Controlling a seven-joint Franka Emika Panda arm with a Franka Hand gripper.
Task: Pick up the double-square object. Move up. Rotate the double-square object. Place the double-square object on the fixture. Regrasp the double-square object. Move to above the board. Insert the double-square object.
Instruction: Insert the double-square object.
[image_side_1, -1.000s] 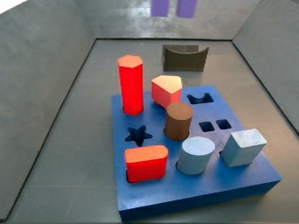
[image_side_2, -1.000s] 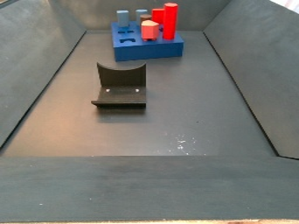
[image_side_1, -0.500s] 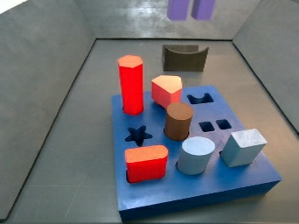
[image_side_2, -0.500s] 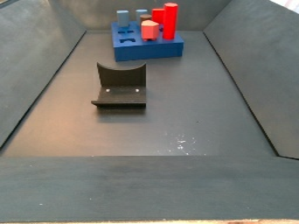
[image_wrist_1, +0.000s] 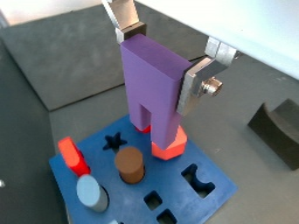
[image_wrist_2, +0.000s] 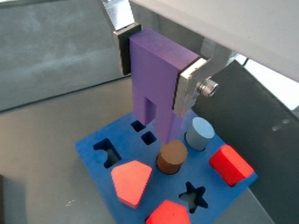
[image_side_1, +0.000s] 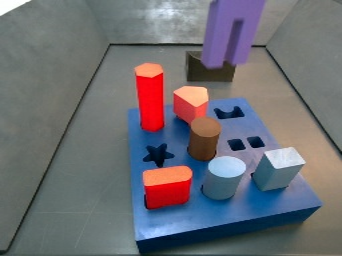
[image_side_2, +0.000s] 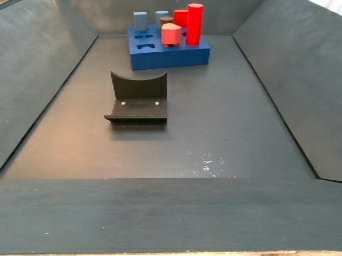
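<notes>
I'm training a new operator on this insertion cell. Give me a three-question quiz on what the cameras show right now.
1. True or false: the gripper holds the purple block upright.
2. Is the block above the board or in a hole?
3. Which peg stands tallest: (a) the red prism, (b) the brown cylinder, (c) the pale blue cube?

Key: 1 true. 2 above it, not yet inserted. 3 a.
</notes>
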